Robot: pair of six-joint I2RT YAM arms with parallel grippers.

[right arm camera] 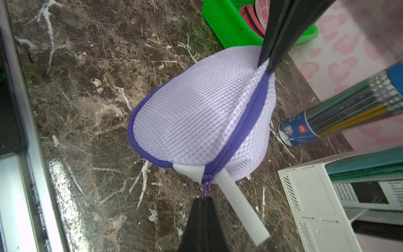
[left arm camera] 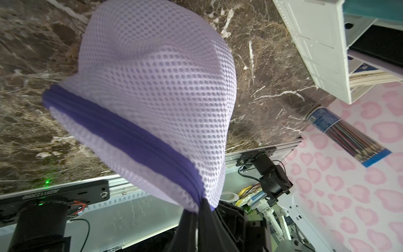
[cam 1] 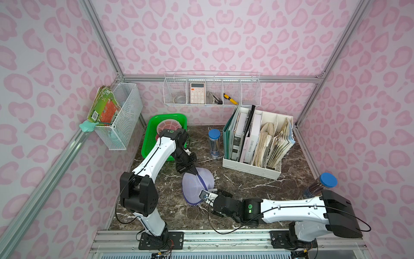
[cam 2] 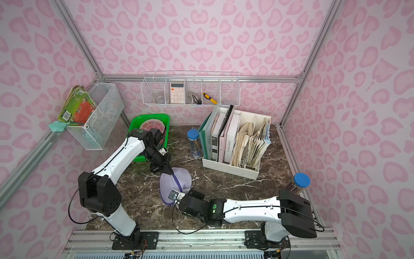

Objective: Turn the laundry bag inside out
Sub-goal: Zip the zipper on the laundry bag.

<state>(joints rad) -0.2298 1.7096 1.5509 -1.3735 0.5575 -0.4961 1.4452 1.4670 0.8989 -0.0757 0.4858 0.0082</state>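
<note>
Two grips — left pincer (right arm camera: 266, 66) clamps (mesh) laundry bag (cam 1: 192, 188), right pincer (right arm camera: 204, 199) clamps zipper pull (right arm camera: 205, 188)

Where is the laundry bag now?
In both top views the laundry bag is near the middle of the table, pinched between the left gripper and the right gripper, with the green basket behind it.

Bag: we see a small lavender mesh laundry bag (cam 1: 196, 187) edged in purple piping; puffed into a dome
Zipper: purple zipper (right arm camera: 244, 122) runs over the top, end to end; we read it as shut
Tab: a white strip (right arm camera: 239, 207) juts out at the pull end
Place: middle of the marble tabletop (cam 1: 235, 186); resting or lifted, we cannot tell
</note>
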